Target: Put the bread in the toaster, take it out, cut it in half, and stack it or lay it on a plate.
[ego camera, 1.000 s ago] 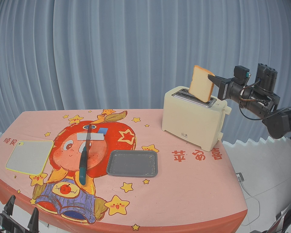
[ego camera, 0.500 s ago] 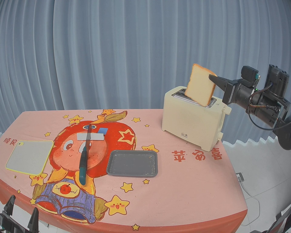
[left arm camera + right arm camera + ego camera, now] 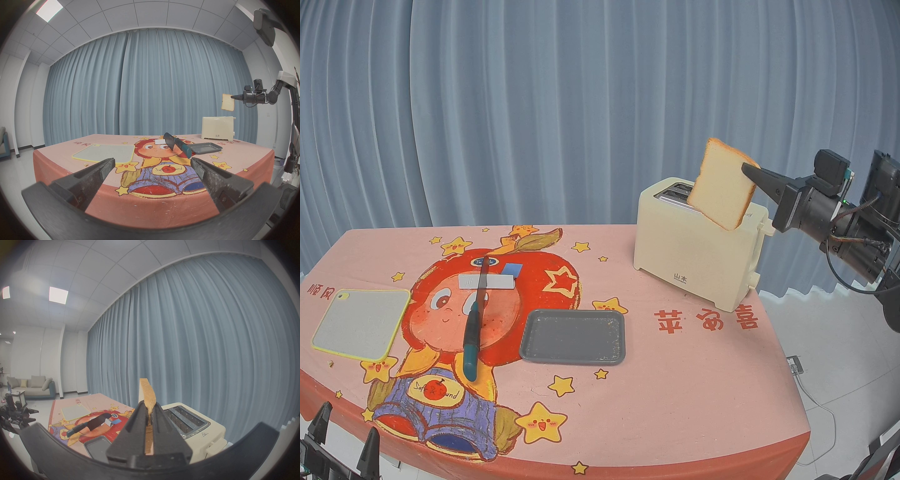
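a smooth cream plastic toaster [image 3: 700, 250] with a faint sheen is shown, its slots framed in dull metal. the bread [image 3: 724, 184] is seen as matt and porous, edged by a browner crust. the right gripper [image 3: 746, 167] is formed of matt black plastic; the left gripper [image 3: 150, 162] is scuffed. a matt printed tablecloth [image 3: 675, 400] is spread beneath a smooth grey plate [image 3: 573, 337].
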Robot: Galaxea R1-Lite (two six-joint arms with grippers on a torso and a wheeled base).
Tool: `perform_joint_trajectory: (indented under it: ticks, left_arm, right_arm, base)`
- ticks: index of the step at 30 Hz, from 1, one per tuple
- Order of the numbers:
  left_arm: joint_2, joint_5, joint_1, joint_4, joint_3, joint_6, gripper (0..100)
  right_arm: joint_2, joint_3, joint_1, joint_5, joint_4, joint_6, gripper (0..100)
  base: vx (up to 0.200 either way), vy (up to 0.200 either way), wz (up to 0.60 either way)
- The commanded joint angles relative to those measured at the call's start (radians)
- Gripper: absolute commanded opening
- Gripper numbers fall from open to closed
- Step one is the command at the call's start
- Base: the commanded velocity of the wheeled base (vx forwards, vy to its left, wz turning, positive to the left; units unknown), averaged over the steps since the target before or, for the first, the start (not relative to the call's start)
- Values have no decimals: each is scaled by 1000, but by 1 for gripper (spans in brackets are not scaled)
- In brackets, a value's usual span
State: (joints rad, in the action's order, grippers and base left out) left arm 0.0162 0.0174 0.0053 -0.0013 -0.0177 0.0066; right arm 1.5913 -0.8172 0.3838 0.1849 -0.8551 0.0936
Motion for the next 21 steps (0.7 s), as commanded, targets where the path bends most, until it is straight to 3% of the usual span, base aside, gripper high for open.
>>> perform_joint_trajectory:
  ticks: [1,5,13,21]
  left_arm:
    - [-15,-1,1,0,18,0,100]
    - [-15,-1,-1,0,18,0,100]
    - [-15,-1,1,0,18,0,100]
    - [-15,1,1,0,18,1,100]
  right_arm:
    - [-40,69,1,1,-39,17,0]
    - [-62,104,-2,1,-51,21,0]
    - [-166,227,-5,4,-53,100,0]
    - [-240,357,-3,5,-53,110,0]
  base:
    - [0,0,0]
    - [0,0,0]
    - [0,0,0]
    - [0,0,0]
